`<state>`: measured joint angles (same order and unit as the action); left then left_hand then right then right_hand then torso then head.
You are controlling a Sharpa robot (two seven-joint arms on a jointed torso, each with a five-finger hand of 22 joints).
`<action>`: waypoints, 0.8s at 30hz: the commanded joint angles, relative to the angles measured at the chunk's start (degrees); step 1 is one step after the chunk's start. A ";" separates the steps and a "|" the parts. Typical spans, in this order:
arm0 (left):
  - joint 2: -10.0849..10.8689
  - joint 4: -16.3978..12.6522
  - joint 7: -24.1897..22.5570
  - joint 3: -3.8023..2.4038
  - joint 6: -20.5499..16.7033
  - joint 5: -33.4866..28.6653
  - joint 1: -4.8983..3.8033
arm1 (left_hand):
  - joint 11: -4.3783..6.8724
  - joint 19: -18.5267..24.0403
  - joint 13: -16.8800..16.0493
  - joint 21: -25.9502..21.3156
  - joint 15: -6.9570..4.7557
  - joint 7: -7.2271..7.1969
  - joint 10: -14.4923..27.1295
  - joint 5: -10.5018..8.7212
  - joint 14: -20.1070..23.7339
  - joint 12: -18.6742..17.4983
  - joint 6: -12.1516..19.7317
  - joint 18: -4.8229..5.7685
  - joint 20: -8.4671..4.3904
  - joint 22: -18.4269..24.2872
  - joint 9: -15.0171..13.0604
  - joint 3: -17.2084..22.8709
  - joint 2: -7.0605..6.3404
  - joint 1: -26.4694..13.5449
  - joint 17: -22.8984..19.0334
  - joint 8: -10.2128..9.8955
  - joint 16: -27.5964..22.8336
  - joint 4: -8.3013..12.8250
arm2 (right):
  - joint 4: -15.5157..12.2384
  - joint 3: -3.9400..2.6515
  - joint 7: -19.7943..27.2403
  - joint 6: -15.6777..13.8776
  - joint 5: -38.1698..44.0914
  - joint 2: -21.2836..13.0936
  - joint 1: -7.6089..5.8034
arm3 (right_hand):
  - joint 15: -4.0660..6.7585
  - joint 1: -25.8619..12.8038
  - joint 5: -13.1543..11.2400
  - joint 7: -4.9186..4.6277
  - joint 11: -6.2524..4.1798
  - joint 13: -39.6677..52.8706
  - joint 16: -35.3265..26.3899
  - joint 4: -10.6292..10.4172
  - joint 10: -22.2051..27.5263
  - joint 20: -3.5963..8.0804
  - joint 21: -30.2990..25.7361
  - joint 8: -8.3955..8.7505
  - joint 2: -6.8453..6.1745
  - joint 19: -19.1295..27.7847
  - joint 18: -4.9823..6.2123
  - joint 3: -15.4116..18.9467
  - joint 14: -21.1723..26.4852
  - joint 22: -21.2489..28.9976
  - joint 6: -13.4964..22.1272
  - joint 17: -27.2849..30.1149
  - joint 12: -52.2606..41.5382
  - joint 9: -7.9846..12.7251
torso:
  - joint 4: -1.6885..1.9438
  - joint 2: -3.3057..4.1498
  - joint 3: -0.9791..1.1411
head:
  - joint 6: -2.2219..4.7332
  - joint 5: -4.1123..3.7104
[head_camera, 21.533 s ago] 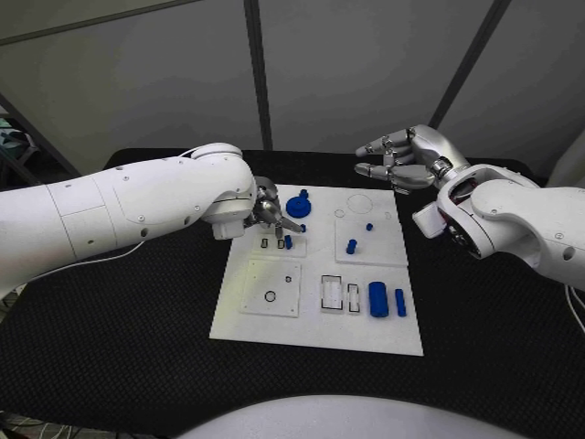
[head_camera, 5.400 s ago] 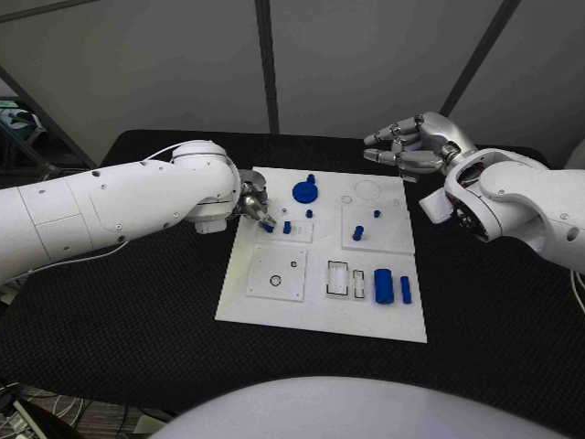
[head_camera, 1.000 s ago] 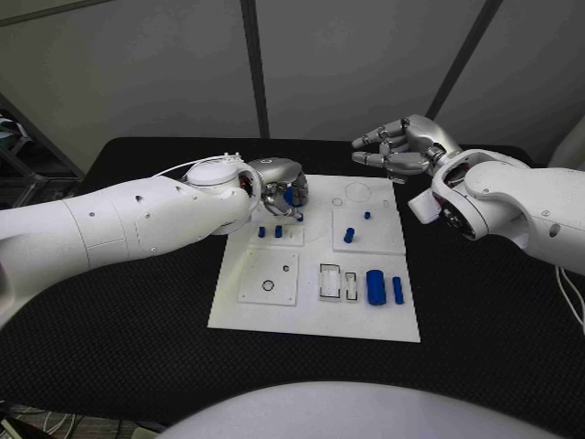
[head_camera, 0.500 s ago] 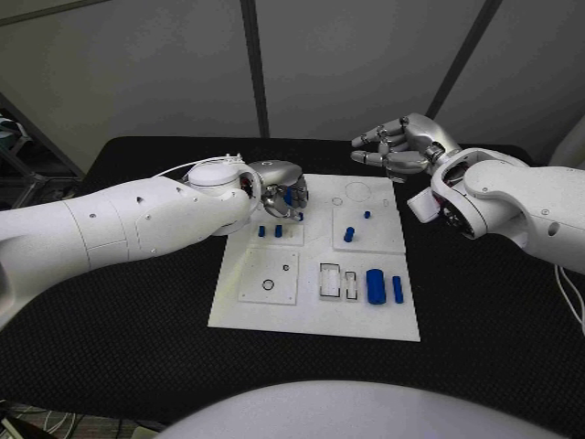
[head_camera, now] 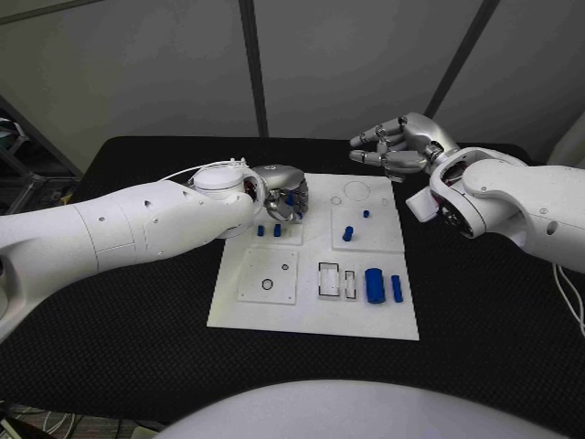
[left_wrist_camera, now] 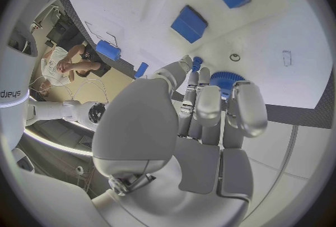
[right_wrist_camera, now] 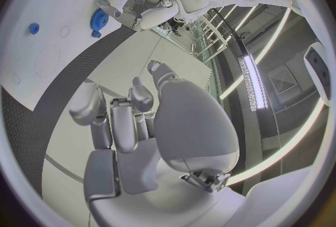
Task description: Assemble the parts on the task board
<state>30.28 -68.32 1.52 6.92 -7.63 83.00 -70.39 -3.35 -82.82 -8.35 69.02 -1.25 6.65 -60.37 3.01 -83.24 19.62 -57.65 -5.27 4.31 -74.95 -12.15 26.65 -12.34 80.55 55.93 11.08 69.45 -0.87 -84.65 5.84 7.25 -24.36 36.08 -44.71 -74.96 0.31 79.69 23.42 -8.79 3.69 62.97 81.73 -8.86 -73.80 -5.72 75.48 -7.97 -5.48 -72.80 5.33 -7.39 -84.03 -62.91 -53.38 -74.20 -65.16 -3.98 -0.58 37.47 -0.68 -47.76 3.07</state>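
Presently the left hand (head_camera: 282, 187) sits over the far left corner of the task board (head_camera: 313, 320), fingers curled down around a blue toothed gear (left_wrist_camera: 225, 80); in the left wrist view the fingertips (left_wrist_camera: 198, 65) reach to the gear's rim and a small blue peg beside it, but whether the gear is actually pinched cannot be told. Just nearer along the board's left side, two short blue pegs (head_camera: 269, 231) stand side by side in a raised white tile, close below the left hand. Right hand (head_camera: 394, 148) hovers beyond the board's far right corner, over the black table (head_camera: 134, 366), fingers loosely bent and apart, holding nothing. On the right half of the board, toward the far edge, a small blue peg (head_camera: 366, 215) and a taller blue block (head_camera: 348, 234) stand on a second tile, well apart from both hands. Near the board's middle, toward its right edge, a fat blue cylinder (head_camera: 375, 285) and a thin blue bar (head_camera: 397, 288) lie side by side, next to two rectangular slots (head_camera: 339, 281). Left of these a square tile carries a black ring (head_camera: 266, 285).
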 commanded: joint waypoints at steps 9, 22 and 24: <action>-0.72 0.93 -0.04 -0.04 0.66 0.45 0.24 | -0.04 -0.33 0.42 0.44 0.01 0.02 -1.03 -0.21 -0.22 -0.62 -0.80 0.70 0.02 -0.33 0.33 0.99 0.83 0.42 -0.35 -0.40 -0.31 0.34 | -0.18 -0.04 0.31 0.42 -0.15 0.14 -0.11 | 0.33 -0.63 0.31 -0.06 -0.05 0.00 -0.22 -0.27 0.00 0.03 -0.28 -0.02 0.13 -0.21 0.35 -0.21 -2.57 0.05 0.32 -0.02 0.11 0.06 | 0.03 -0.03 -0.02 | -0.18 -0.09; -1.01 1.89 0.39 -0.04 1.16 0.90 0.35 | -0.03 -0.50 1.40 1.26 -0.06 0.38 -3.05 -0.20 -0.25 -1.39 -2.02 0.84 -0.07 -1.17 1.19 4.37 2.32 2.34 -1.23 -0.79 -0.18 2.52 | -0.21 -0.04 0.31 0.44 -0.15 0.11 -0.11 | 0.33 -0.66 0.40 -0.06 -0.05 0.02 -0.22 -0.30 -0.03 0.03 -0.25 -0.04 0.20 -0.29 0.33 -0.26 -2.58 -0.04 0.31 -0.04 0.07 0.06 | 0.05 -0.09 -0.01 | -0.38 -0.24; -1.02 1.93 0.30 -0.04 1.25 1.13 0.35 | 0.00 -0.60 1.48 1.63 -0.09 0.38 -3.42 -0.20 -0.26 -1.45 -2.26 0.91 -0.10 -1.47 1.29 4.98 2.50 2.68 -1.29 -0.82 -0.12 2.97 | -0.21 -0.04 0.32 0.44 -0.15 0.10 -0.11 | 0.33 -0.66 0.40 -0.06 -0.05 0.02 -0.22 -0.30 -0.03 0.03 -0.25 -0.04 0.20 -0.29 0.33 -0.26 -2.58 -0.04 0.31 -0.04 0.07 0.06 | 0.04 -0.09 -0.02 | -0.36 -0.24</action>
<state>29.32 -66.51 1.52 6.82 -7.35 83.17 -70.06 -3.30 -83.02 -6.86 70.47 -1.25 7.03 -63.50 2.99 -83.24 18.33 -59.54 -5.27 4.10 -74.94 -10.89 31.34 -10.08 82.81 54.67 10.61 69.45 2.07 -84.72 5.83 7.22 -24.28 36.08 -44.63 -74.96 0.31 79.46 23.62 -8.79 3.69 62.98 81.73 -9.02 -73.80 -5.72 75.48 -7.97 -5.26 -72.80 5.33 -7.55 -84.04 -62.91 -53.38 -74.20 -65.16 -3.98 -0.51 37.40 -0.69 -48.11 2.82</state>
